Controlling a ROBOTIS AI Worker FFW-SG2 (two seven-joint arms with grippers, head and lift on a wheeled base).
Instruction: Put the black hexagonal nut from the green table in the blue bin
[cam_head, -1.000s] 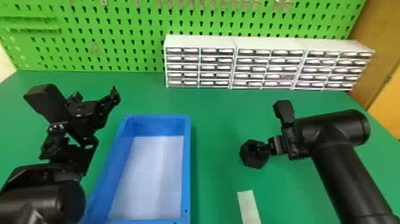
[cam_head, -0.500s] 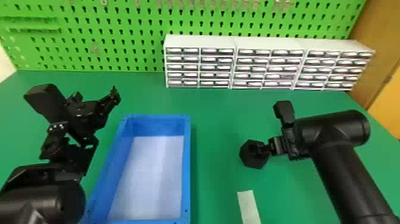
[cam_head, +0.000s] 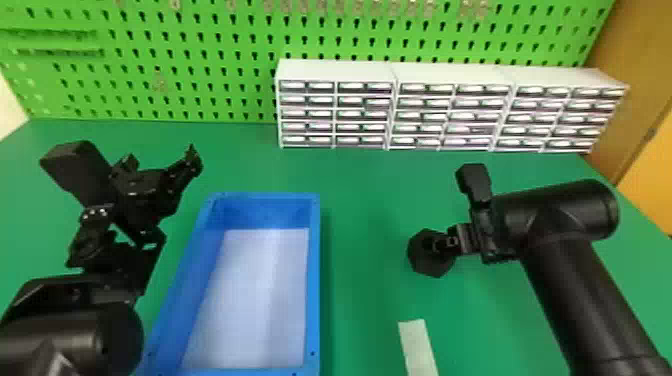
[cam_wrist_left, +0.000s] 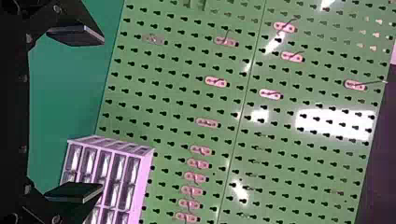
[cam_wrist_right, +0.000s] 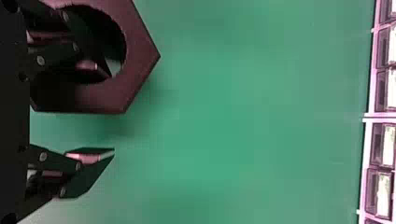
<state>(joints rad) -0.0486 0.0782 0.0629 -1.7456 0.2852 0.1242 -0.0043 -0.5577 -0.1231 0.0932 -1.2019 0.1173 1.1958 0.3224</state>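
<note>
A green pegboard backs the green table; left hand gapes empty, right hand gapes, one finger at the nut.

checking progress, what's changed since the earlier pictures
The right gripper and the black nut have shifted slightly upward in the head view. No new grip or release is visible. The left gripper, blue bin and pale strip stayed put.

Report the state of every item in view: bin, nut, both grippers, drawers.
Blue bin: open at the top
Nut: outside the bin
Left gripper: jaws open
Right gripper: jaws open, one at the nut's hole
Drawers: look shut
</note>
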